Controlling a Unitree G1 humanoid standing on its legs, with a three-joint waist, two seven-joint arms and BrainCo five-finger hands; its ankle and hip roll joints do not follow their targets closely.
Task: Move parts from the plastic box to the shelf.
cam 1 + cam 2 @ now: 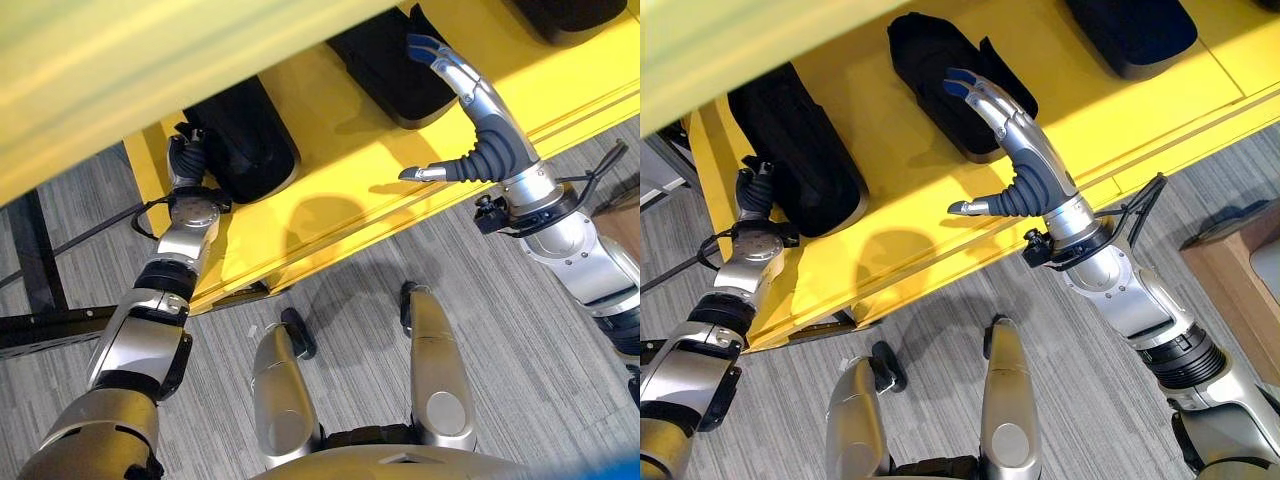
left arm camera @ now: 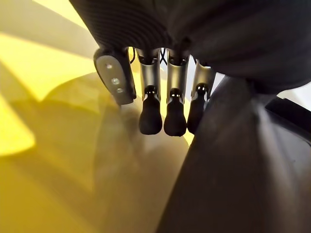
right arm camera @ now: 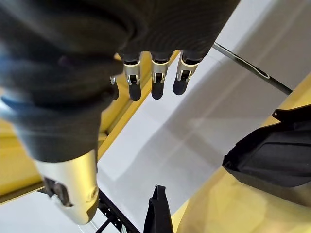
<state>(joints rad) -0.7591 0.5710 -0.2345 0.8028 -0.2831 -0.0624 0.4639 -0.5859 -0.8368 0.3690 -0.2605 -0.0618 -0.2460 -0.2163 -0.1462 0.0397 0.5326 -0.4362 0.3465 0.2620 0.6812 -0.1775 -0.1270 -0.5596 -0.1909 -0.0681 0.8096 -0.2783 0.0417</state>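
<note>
A yellow shelf (image 1: 340, 190) carries three black moulded parts. The left part (image 1: 245, 135) lies by the shelf's left end. My left hand (image 1: 186, 158) is beside it, fingers (image 2: 150, 111) curled, nothing held. My right hand (image 1: 490, 130) hovers open over the shelf, fingers stretched above the middle part (image 1: 940, 70), thumb apart, empty. A third part (image 1: 1135, 30) sits further right. The right wrist view catches one black part (image 3: 272, 155) past the straight fingers (image 3: 158, 80).
An upper yellow shelf board (image 1: 150, 70) overhangs the top left of the eye views. A black frame bar (image 1: 40, 250) stands on the grey carpet at left. A brown box (image 1: 1240, 270) sits on the floor at right.
</note>
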